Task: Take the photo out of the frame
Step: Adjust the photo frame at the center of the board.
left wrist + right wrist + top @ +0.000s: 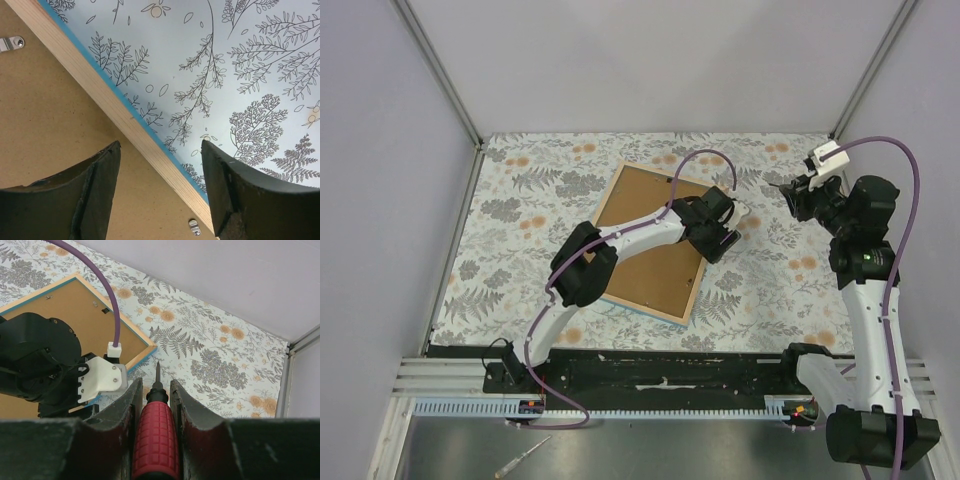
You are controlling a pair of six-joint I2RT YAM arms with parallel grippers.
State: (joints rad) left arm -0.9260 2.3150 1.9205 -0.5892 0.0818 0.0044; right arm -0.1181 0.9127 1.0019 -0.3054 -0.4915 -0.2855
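Note:
The frame [650,173] lies face down on the table, its light wood back [131,120] and thin blue edge showing. The photo sits inside it, and only its plain brown board back [640,205] [45,110] shows. My left gripper [718,240] [160,145] hovers open over the frame's right side, one finger above the board and the other above the table cover, with the frame's wooden edge between them. My right gripper [798,195] [155,385] is off to the right, above the table and shut on a red-handled screwdriver [156,435] whose tip points toward the frame's corner [142,352].
Small metal clips [11,43] [195,227] sit on the board next to the frame's inner edge. A floral cover [770,280] spreads over the table. Grey walls close in three sides. A black rail [660,365] runs along the near edge, with a loose tool [520,462] below it.

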